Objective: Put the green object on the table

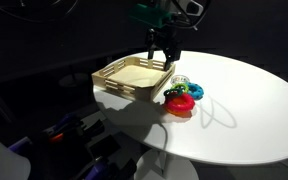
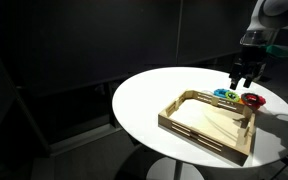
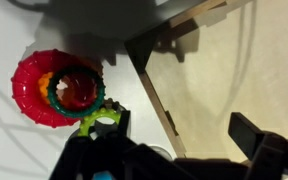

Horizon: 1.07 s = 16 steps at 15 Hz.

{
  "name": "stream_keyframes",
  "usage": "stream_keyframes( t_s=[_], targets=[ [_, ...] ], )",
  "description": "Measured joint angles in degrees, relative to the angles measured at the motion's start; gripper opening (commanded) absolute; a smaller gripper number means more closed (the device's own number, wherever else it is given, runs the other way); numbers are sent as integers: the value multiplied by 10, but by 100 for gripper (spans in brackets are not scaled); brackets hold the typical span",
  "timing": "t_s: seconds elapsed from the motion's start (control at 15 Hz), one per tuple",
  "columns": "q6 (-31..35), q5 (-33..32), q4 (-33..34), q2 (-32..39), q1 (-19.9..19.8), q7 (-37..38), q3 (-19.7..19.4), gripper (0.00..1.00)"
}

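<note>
The green object (image 3: 100, 122) is a small yellow-green toothed piece lying on the white table (image 3: 9, 30), touching the red round object (image 3: 56, 88). In the wrist view my gripper (image 3: 184, 128) is open and empty. Its fingers straddle the wall of the tan tray (image 3: 152, 90), and the left finger is right beside the green piece. In both exterior views the gripper (image 1: 163, 52) (image 2: 246, 76) hangs above the table, near the tray and the toys. The toy cluster shows there as the red object (image 1: 180, 104) (image 2: 252, 99) with a blue ring (image 1: 195, 92) and some green.
The tan slatted tray (image 1: 112, 84) (image 2: 246, 137) sits near the edge of the round white table (image 1: 249, 110) (image 2: 144, 100); its floor looks bare. The surroundings are dark. The table edge lies close behind the toys in an exterior view (image 2: 279, 112).
</note>
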Motion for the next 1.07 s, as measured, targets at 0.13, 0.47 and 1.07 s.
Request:
stream_keyframes(
  t_s=[0.13,0.47,1.07],
  targets=[
    [-50,-4,0,-21,3,0,2,100],
    [-131,-45,-7,-86,17,39,9,100],
    [-212,-95,-19,-228,34,134,53,100]
  ],
)
